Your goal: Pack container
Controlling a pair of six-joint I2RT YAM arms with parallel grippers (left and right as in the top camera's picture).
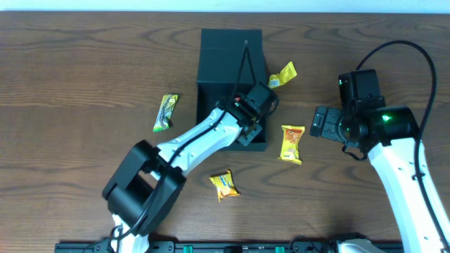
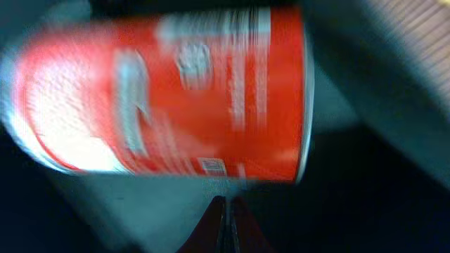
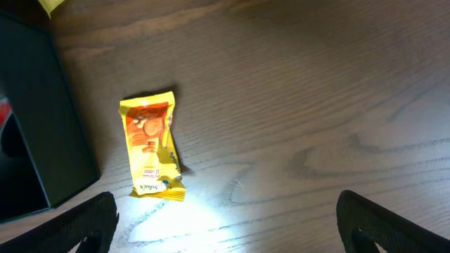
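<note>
Pressed together at the bottom edge of the left wrist view, the dark tips of the left pincer (image 2: pixel 226 228) are closed on nothing. Just beyond them a red can (image 2: pixel 162 98) with white print fills most of the frame, blurred, lying crosswise against dark surroundings. From overhead, the left arm (image 1: pixel 200 137) stretches from the near edge of the wooden worktop (image 1: pixel 84 63) into the container (image 1: pixel 211 95), a dark matte box at mid-worktop toward the far side, its flap lid (image 1: pixel 228 53) open behind it. Four snack packets lie scattered on the wood around the box. A yellow packet (image 1: pixel 283 75) sits just beside its far right corner, and a green-and-yellow packet (image 1: pixel 166 112) lies apart to its left. A yellow-and-blue packet (image 1: pixel 224 185) lies near the front, and a yellow-and-orange packet (image 1: pixel 292 144) lies flat close to the right wall. Right of that last packet, the right pincer (image 1: pixel 323 121) is spread wide and empty above bare wood. Its two black fingers (image 3: pixel 84 225) show at the lower corners of the right wrist view, the yellow-and-orange packet lying between them and the box's dark side. A sliver of red shows at that view's left edge, inside the box.
</note>
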